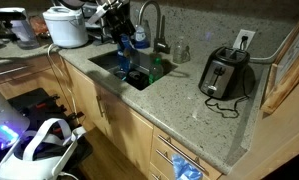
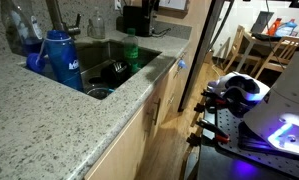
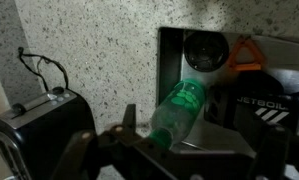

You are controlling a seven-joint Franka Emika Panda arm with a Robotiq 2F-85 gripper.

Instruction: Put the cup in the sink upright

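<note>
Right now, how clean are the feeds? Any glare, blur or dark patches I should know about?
Wrist view: fingers dark and blurred up close, bottle fairly sharp, sink dim. In an exterior view the sink is shadowed and a blue light blows out; in an exterior view a purple light blows out, counter evenly lit.

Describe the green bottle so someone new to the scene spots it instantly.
Find the steel sink set into the speckled granite counter. Inside the basin, near the tall blue bottle, is the bottle. It is translucent green, and nothing else in the basin is that colour.
</note>
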